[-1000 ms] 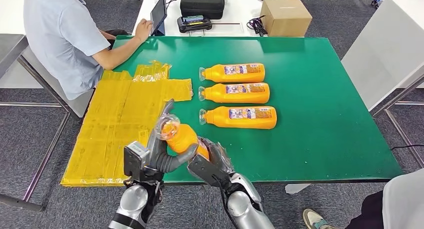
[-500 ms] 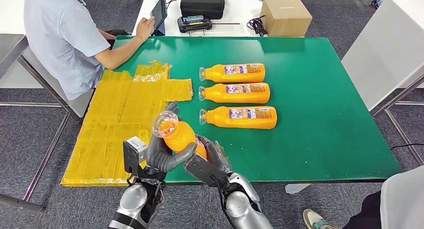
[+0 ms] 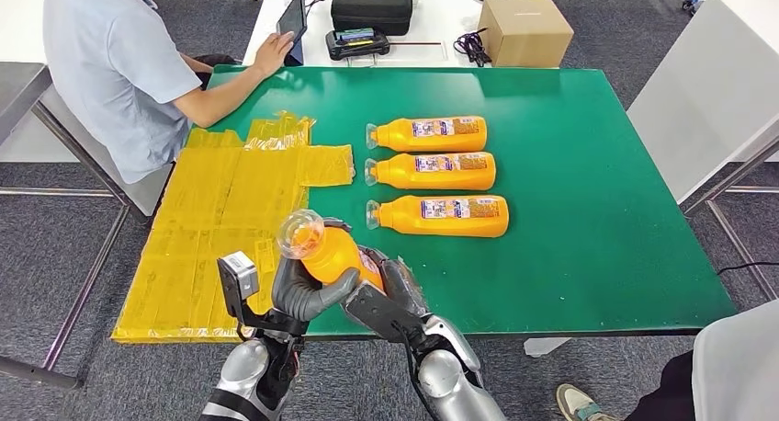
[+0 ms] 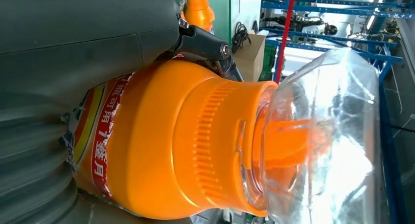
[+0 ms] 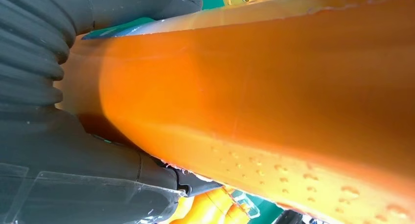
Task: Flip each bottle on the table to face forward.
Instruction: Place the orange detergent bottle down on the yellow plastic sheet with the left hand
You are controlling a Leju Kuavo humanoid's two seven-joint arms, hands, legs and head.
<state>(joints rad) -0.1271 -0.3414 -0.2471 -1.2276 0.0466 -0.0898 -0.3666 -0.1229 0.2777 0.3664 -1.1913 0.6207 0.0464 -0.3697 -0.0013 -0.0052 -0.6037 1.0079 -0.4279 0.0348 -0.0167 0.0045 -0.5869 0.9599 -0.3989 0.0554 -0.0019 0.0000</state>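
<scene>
Holding a fourth orange plastic bottle with a clear cap [image 3: 323, 247] above the near edge of the green desk [image 3: 588, 210], the left hand [image 3: 303, 290] and right hand [image 3: 386, 297] both grip it mid-flip. Next it likely needs turning label-up and laying beside the three label-up orange bottles [image 3: 439, 170].

Green table [image 3: 597, 210], grey carpet floor [image 3: 55, 246], white tables [image 3: 441, 17] around.
</scene>
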